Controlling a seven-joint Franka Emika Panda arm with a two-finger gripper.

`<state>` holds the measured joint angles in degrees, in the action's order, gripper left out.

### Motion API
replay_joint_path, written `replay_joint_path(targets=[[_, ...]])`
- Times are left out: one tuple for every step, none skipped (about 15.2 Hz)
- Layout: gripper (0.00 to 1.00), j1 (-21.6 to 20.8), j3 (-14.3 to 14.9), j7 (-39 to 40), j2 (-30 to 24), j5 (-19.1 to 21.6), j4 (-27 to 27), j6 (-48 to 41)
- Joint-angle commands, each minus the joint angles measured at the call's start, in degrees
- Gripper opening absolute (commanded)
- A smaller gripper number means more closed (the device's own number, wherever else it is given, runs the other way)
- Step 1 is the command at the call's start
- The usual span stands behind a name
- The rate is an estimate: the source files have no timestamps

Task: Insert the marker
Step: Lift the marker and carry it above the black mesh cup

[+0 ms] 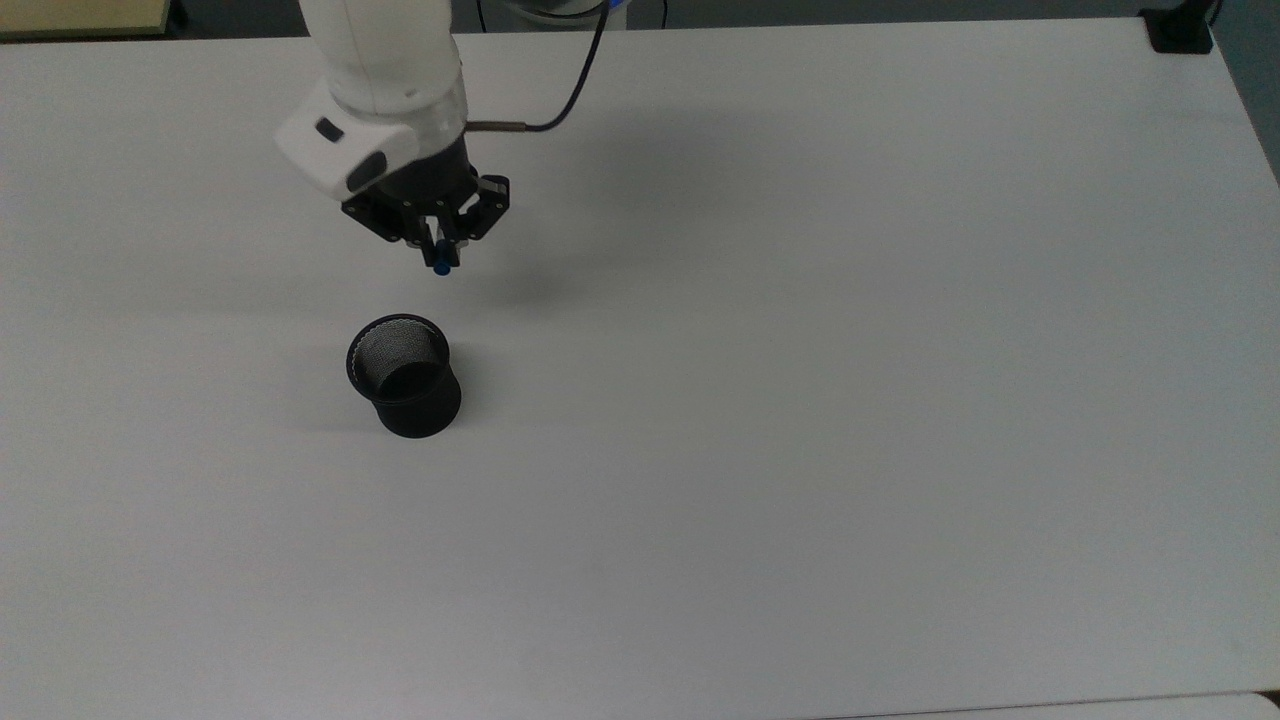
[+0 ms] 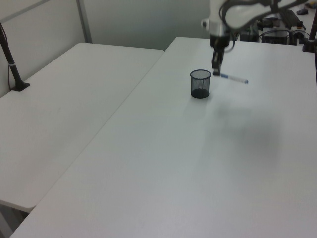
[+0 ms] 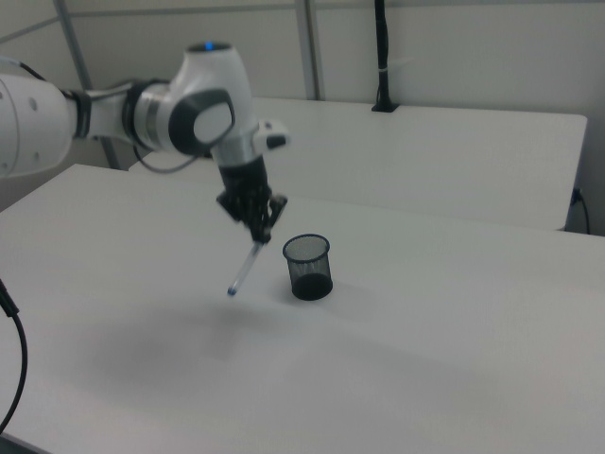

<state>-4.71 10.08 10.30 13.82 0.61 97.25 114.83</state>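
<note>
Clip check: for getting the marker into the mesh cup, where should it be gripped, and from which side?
Judging from this frame, at the capped end, from above. The claw already pinches the marker there, so the long slim barrel hangs free to enter the mesh cup, whose opening faces up.
</note>
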Motion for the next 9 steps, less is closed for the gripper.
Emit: replay_joint_path(targets=[[0.03,-0.4,3.2,1.1,-0.7,3.6,-5.8,1.3],[0.04,-0.3,3.8,1.1,-0.7,4.7,-5.8,4.9],[0.04,-0.3,4.4,0.9,-0.7,5.5,-5.7,9.1],[0.03,-0.2,4.7,0.8,-0.6,5.8,-5.4,12.9],[0.04,-0.1,4.8,0.8,-0.6,5.9,-5.0,16.4],[0.04,0.0,4.9,0.8,-0.5,5.9,-4.1,20.0],[0.04,0.1,5.4,0.5,-0.6,6.0,-3.1,24.0],[0.03,0.1,5.6,0.3,-0.6,6.0,-2.1,28.0],[0.04,0.1,5.7,0.3,-0.6,6.0,-0.4,31.6]])
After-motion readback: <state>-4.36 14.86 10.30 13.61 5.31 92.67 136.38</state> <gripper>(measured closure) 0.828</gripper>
